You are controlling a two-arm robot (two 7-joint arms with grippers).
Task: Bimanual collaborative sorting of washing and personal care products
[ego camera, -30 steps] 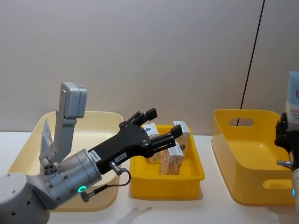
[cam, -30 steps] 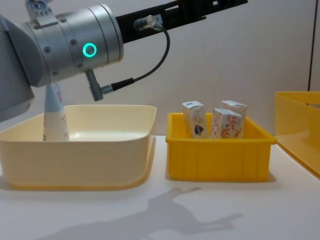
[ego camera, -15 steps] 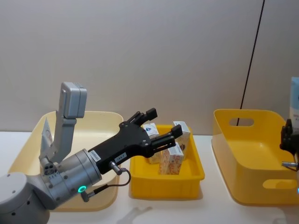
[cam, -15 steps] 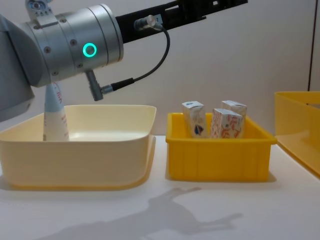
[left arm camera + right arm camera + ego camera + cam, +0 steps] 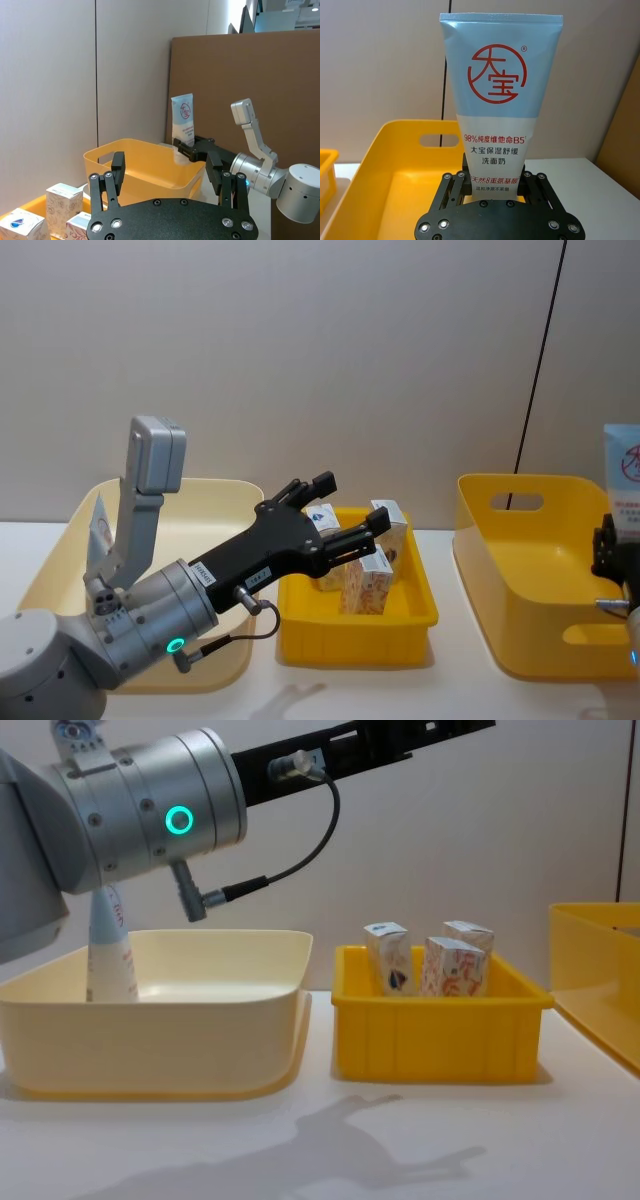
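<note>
Here, the tabletop carries three bins side by side. On my left sits the cream bin, and the binned tube, pale blue with red print, stands upright at its left side. Just beside the cream bin is the small yellow bin. Three white cartons with orange-red patterning stand upright and close together in it.

My left tool hangs above those cartons with its fingers spread wide, gripping nothing.

The large yellow bin stands on my right, apart from the small one. My right tool is at its right side, clamped on the lower end of the held tube. This tube is upright, its red round mark faces the wrist camera, and its top stands well above the bin's rim.
</note>
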